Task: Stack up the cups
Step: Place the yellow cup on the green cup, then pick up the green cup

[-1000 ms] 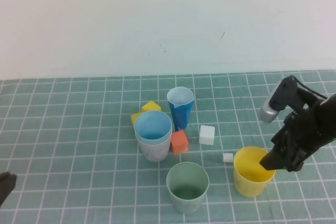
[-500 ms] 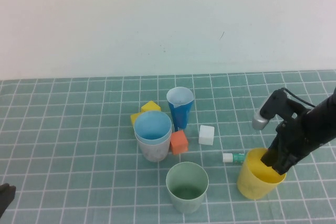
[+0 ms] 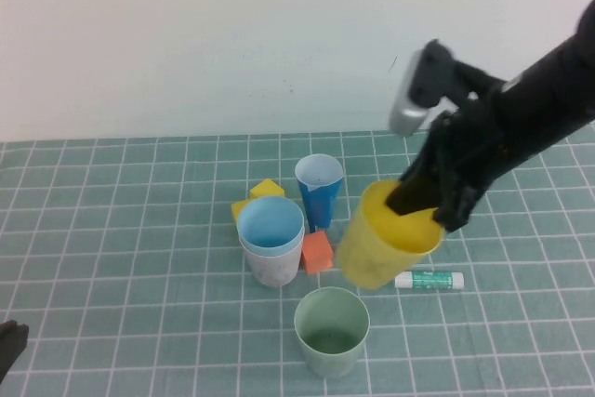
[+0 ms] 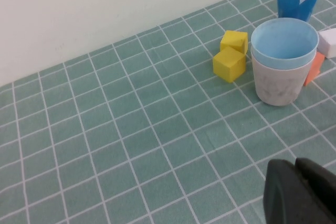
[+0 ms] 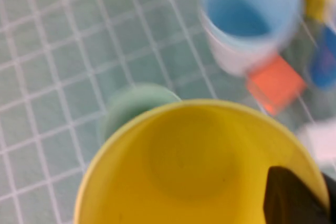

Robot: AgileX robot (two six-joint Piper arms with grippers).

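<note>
Right gripper [image 3: 420,204] holds yellow cup [image 3: 376,244]; left gripper [image 3: 7,341] high

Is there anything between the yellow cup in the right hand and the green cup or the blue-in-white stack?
Nothing visible blocks it. The right hand holds the yellow cup lifted above the table, over the small blocks. The green cup and the blue-in-white stack stand open-topped. The left hand rests far aside.

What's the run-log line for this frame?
right pincer: shut on yellow cup, lifted, tilted | left pincer: parked high | green cup: upright, empty | light blue cup: nested in pale cup
</note>
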